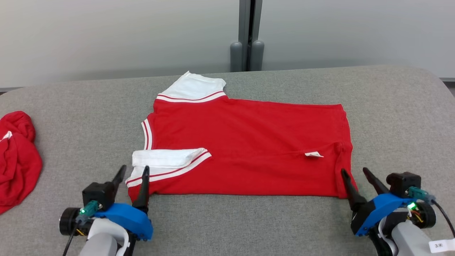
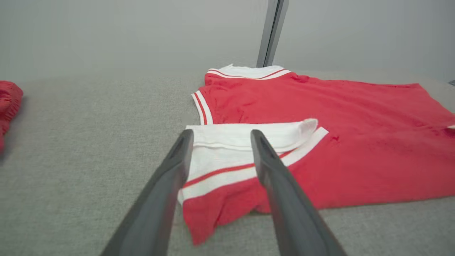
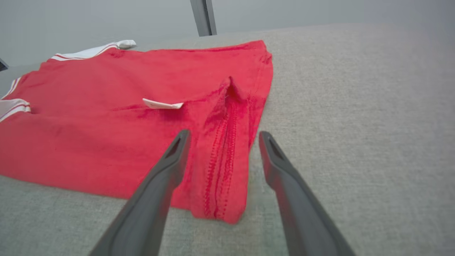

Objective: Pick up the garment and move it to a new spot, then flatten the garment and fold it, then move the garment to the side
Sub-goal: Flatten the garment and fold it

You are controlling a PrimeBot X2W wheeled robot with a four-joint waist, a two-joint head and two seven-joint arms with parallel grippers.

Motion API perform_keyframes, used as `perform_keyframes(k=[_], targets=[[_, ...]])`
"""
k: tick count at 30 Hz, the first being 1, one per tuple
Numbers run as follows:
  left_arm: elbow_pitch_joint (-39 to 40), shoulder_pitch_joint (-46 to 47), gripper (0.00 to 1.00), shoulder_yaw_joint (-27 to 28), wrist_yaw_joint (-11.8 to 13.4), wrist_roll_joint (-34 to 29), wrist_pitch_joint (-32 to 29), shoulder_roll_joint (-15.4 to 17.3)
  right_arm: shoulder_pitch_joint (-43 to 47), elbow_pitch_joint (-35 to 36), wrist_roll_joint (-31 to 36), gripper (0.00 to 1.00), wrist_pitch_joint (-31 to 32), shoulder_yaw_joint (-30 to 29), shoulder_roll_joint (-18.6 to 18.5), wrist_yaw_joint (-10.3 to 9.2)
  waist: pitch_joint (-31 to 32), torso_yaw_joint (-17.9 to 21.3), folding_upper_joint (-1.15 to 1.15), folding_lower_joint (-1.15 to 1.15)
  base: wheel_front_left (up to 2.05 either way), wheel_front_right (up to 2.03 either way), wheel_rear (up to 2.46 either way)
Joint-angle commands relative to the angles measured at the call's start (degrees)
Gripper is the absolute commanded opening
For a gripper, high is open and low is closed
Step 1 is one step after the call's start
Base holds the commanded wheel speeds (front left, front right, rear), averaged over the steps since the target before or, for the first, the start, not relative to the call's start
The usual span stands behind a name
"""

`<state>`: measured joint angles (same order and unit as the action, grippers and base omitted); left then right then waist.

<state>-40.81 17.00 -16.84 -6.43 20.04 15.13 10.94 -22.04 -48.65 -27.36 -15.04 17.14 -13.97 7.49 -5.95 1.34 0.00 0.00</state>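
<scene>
Red knit shirt with white, red-striped sleeves (image 1: 249, 149) lies spread flat on the grey fabric-covered table (image 1: 249, 224), a gripper at each near corner.
Head view: the left gripper (image 1: 134, 167) sits at the near sleeve corner and the right gripper (image 1: 354, 170) at the near hem corner, both with jaws parted and holding nothing; a crumpled red cloth heap (image 1: 16, 160) lies well apart at the left edge. Left wrist view: the spread fingers straddle the near white sleeve (image 2: 249, 135), which is turned in over the body. Right wrist view: the separated fingers bracket the stitched hem corner (image 3: 220, 177), near a small white label (image 3: 161, 104). Relocating and flattening look finished; most of the folding, then shifting it aside, seems left.
</scene>
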Motion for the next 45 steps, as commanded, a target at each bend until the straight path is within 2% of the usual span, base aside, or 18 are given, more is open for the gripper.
perform_keyframes(k=[1, 6, 9, 15, 19, 25, 36, 45], targets=[[1.6, 0.7, 1.0, 1.2, 0.5, -0.3, 0.0, 0.0, -0.7, 1.0, 0.3, 1.0, -0.2, -1.1, -0.5, 0.01, 0.0, 0.1, 0.0, 0.0, 0.0, 0.0, 0.0], [10.4, -3.0, 1.0, 7.0, 1.9, -2.2, 0.0, 0.2, 2.5, 9.3, 3.2, 1.0, -0.2, -8.7, -0.8, 0.01, 0.1, 0.4, 0.0, 0.0, 0.0, 0.0, 0.0], [17.3, -5.7, 1.0, 10.7, 3.1, -4.9, 0.0, 0.1, 6.0, 18.1, 6.5, 1.0, -0.2, -14.2, 0.5, 0.01, 0.3, 0.3, 0.0, 0.0, 0.0, 0.0, 0.0], [29.8, -12.5, 1.0, 15.6, 4.8, -11.4, 0.0, -1.7, 15.1, 34.0, 14.0, 1.0, -0.2, -20.0, 5.4, 0.01, 0.1, -0.5, 0.0, 0.0, 0.0, 0.0, 0.0], [33.8, -16.7, 1.0, 17.1, 4.8, -14.6, 0.0, -3.0, 20.3, 39.7, 16.6, 1.0, -0.2, -22.1, 8.4, 0.01, 0.0, -1.1, 0.0, 0.0, 0.0, 0.0, 0.0], [34.4, -19.6, 1.0, 18.4, 4.2, -16.7, 0.0, -4.1, 24.0, 41.2, 18.2, 1.0, -0.2, -23.0, 9.9, 0.01, 0.0, -1.5, 0.0, 0.0, 0.0, 0.0, 0.0], [32.5, -18.7, 1.0, 19.3, 2.7, -18.1, 0.0, -4.8, 23.3, 40.3, 19.0, 1.0, -0.2, -22.1, 10.5, 0.01, 0.3, -0.6, 0.0, 0.0, 0.0, 0.0, 0.0], [27.9, -14.5, 1.0, 17.8, 1.1, -18.7, 0.0, -4.0, 19.2, 34.9, 19.5, 1.0, -0.2, -19.7, 8.9, 0.01, -1.8, 0.6, 0.0, 0.0, 0.0, 0.0, 0.0]])
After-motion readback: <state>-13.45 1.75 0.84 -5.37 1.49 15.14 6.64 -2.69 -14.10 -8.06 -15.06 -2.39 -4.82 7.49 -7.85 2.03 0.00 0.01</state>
